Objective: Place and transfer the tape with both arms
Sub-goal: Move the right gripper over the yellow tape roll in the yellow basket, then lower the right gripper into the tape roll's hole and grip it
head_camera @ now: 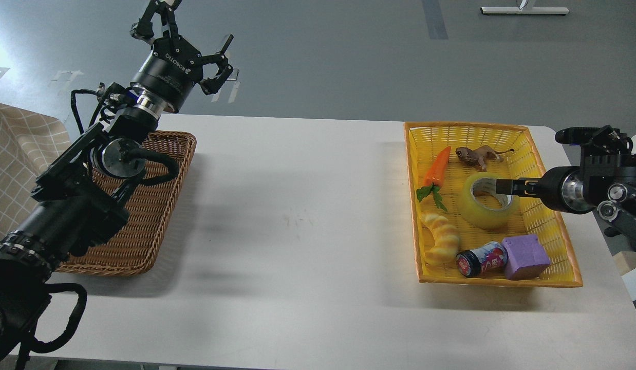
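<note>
The roll of translucent yellow tape (481, 214) lies flat in the middle of the yellow basket (495, 282) at the right of the white table. My right gripper (504, 186) comes in from the right, and its dark tip hangs over the tape's right rim and core. Its fingers show as one narrow bar, so I cannot tell them apart. My left gripper (190, 30) is raised high above the far left of the table, with its fingers spread open and empty.
In the yellow basket, around the tape, lie a toy carrot (437, 165), a toy lion (477, 154), a yellow twisted bread toy (440, 238), a small can (481, 259) and a purple block (526, 256). A brown wicker basket (143, 231) sits at the left under my left arm.
</note>
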`<state>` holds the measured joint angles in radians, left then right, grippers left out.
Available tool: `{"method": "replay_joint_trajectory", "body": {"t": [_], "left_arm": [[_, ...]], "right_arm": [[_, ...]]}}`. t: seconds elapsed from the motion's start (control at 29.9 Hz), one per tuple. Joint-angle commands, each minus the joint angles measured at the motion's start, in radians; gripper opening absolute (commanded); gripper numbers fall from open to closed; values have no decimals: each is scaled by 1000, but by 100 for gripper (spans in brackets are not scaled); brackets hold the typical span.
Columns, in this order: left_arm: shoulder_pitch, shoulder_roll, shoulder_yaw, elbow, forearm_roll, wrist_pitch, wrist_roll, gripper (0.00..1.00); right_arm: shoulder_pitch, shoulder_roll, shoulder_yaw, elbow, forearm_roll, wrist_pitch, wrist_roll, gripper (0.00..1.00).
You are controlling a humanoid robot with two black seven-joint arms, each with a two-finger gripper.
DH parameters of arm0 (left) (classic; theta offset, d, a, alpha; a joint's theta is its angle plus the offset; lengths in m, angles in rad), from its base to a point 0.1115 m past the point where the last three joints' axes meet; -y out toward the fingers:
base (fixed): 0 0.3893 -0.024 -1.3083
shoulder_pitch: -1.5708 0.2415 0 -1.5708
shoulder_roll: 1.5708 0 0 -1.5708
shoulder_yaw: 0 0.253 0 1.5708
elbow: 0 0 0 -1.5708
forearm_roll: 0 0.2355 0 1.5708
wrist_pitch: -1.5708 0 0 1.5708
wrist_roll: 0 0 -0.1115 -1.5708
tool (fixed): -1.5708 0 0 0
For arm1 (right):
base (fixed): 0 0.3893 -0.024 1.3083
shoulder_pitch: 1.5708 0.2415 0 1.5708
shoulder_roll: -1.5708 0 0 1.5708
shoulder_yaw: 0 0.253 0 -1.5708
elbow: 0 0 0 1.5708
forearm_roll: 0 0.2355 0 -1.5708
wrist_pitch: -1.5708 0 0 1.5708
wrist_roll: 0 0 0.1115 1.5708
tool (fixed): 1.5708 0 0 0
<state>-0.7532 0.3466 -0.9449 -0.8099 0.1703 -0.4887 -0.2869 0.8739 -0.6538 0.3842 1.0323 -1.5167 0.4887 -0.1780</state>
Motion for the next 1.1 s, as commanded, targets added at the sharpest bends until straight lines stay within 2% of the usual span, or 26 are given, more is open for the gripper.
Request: {"method": "replay_joint_trajectory", "body": {"t": [0.0,0.07,0.33,0.37,0.47,0.8,0.94,1.07], "left_arm": [[0,0,0,0,0,0,0,98],[0,0,0,0,0,0,0,98],[0,0,0,0,0,0,0,98],[2,0,0,1,0,0,0,98],[0,0,0,1,0,0,0,98],[0,2,0,0,0,0,0,98],[0,3,0,1,0,0,0,98],[0,3,0,1,0,0,0,98]], "right_arm": [[0,8,-2,-15,0,0,0,82],[0,20,-5,-34,0,0,0,78],[0,25,-16,-38,-2,0,-1,77],[2,32,-28,-44,-2,0,-1,72],[13,39,-51,-60,-2,0,-1,68],[17,57,-56,-70,-2,0,-1,67],[19,57,-59,-70,0,0,-1,60],[30,57,-83,-70,0,0,-1,59]]}}
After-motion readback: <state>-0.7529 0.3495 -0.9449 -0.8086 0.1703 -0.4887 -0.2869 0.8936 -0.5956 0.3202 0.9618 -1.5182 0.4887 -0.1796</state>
